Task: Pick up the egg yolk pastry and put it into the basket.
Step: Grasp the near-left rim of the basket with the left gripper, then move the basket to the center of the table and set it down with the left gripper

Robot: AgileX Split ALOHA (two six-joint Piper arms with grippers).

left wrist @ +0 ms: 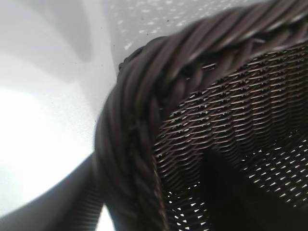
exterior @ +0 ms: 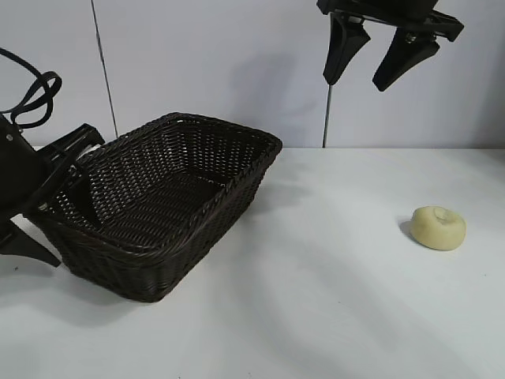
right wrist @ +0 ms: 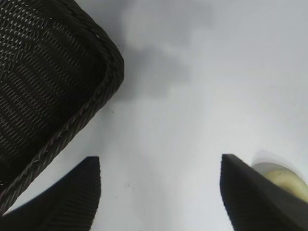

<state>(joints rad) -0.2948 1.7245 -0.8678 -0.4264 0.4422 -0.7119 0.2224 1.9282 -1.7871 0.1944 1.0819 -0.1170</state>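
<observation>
The egg yolk pastry (exterior: 439,227), a small pale cream-yellow dome with a dimple, lies on the white table at the right. In the right wrist view the pastry (right wrist: 288,180) shows partly behind one finger. The dark woven basket (exterior: 158,268) stands at the left, and also shows in the right wrist view (right wrist: 48,72). My right gripper (exterior: 357,81) hangs open and empty high above the table, up and left of the pastry; it shows open in its own view (right wrist: 160,161). My left gripper (exterior: 79,170) is half open around the basket's braided rim (left wrist: 144,120) at its left end.
The white table (exterior: 316,300) stretches bare between basket and pastry. A pale wall with a vertical seam (exterior: 325,118) stands behind. Black cables (exterior: 35,99) loop above the left arm.
</observation>
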